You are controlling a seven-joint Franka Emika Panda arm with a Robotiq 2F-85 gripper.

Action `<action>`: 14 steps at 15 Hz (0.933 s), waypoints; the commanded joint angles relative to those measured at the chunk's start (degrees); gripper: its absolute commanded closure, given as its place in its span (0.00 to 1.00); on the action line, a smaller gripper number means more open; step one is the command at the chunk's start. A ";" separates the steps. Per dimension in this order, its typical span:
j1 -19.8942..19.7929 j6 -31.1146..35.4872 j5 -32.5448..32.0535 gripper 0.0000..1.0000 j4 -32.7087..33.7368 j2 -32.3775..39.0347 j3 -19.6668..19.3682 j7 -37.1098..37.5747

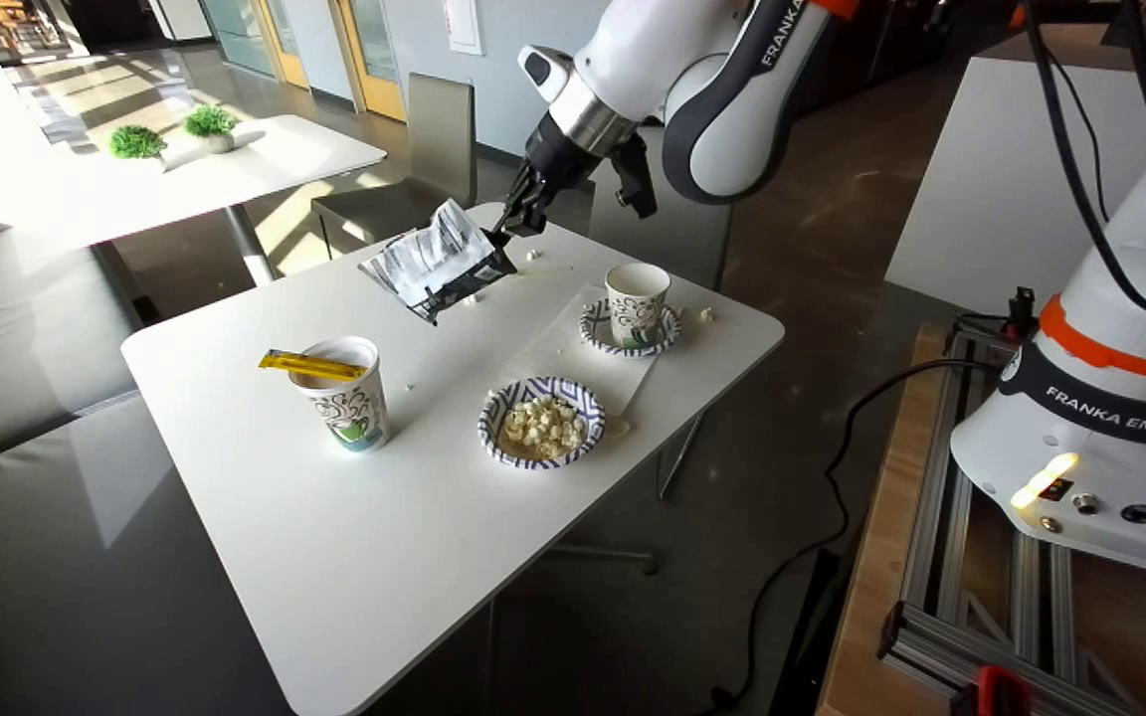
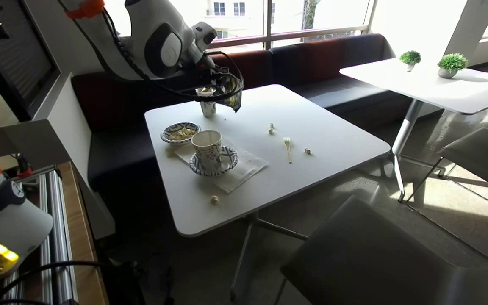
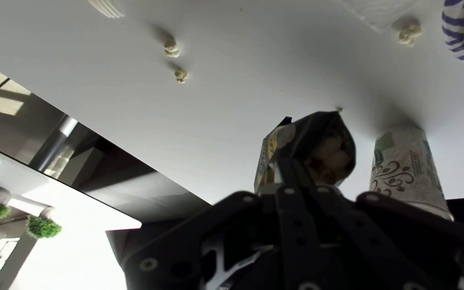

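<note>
In an exterior view, the black two-finger gripper (image 1: 508, 227) is clamped on a crumpled, foil-like black-and-silver snack bag (image 1: 434, 257), which hangs tilted above the smooth white round-cornered table (image 1: 354, 557). By the table's left edge stands a tapered, scroll-printed paper cup (image 1: 344, 406), a flat yellow packet (image 1: 312, 365) across its mouth. Toward the edge facing the robot base, a shallow, zigzag-patterned blue-and-white paper bowl (image 1: 593, 418) holds lumpy pale popcorn (image 1: 541, 428); nearer the right corner, another scroll-printed cup (image 1: 637, 310) stands in a matching bowl (image 1: 595, 323).

In an exterior view, a thin, flat white napkin (image 2: 244, 171) lies partly under that matching bowl; between it and the right corner lies a slim pale fork (image 2: 287, 147).

In the wrist view, the black fingers (image 3: 290, 205) stand close together, pinching the bag, whose glossy side carries yellow lettering. Two knobbly popcorn pieces (image 3: 171, 48) lie near each other toward the table's edge.
</note>
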 commanded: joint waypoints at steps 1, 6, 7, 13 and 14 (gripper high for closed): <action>0.76 -5.90 1.05 1.00 -2.60 -5.50 -1.33 -0.27; -5.35 -19.50 3.82 1.00 -2.11 -2.35 10.98 -0.26; -5.22 -23.15 4.35 1.00 -1.81 -3.67 11.10 -0.07; -9.51 -29.04 5.84 1.00 0.93 -5.66 14.00 -8.19; -14.41 -22.18 12.28 1.00 1.67 0.39 21.11 -16.55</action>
